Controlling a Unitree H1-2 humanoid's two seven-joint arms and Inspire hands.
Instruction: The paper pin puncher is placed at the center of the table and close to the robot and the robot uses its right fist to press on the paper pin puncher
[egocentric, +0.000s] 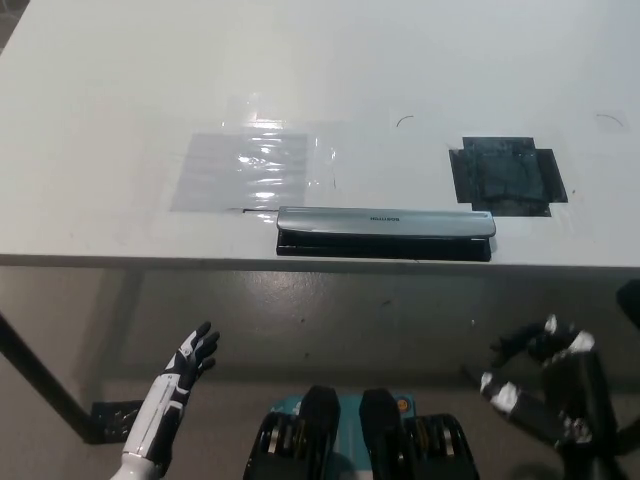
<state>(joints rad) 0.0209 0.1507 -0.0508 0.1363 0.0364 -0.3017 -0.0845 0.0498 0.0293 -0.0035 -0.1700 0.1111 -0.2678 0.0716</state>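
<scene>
Near the front edge of the white table (120, 90), roughly at its middle, lies the paper pin puncher (385, 233); it is a long, narrow bar, its top a smooth silver-grey metal lever with a small dark print at its centre, its base black and flat, showing as a dark strip below the lever; it lies parallel to the table's edge, nothing resting on it. Just behind its left end a rectangular patch of clear, glossy film (245, 170) is stuck flat to the tabletop, wrinkled in the middle where it catches bright glare; well to the right, behind the puncher's right end, a squarish patch of black tape (508, 176) with ragged, overlapping edges has a dull sheen. The tabletop itself is matte and pale, with a few faint curved marks. Below the table's edge, over the grey floor, the white left hand (192, 355) hangs at the lower left, fingers straight and slightly spread, holding nothing; the black right hand (535, 365) sits at the lower right, well clear of the puncher, its fingers loosely curled and apart, empty.
</scene>
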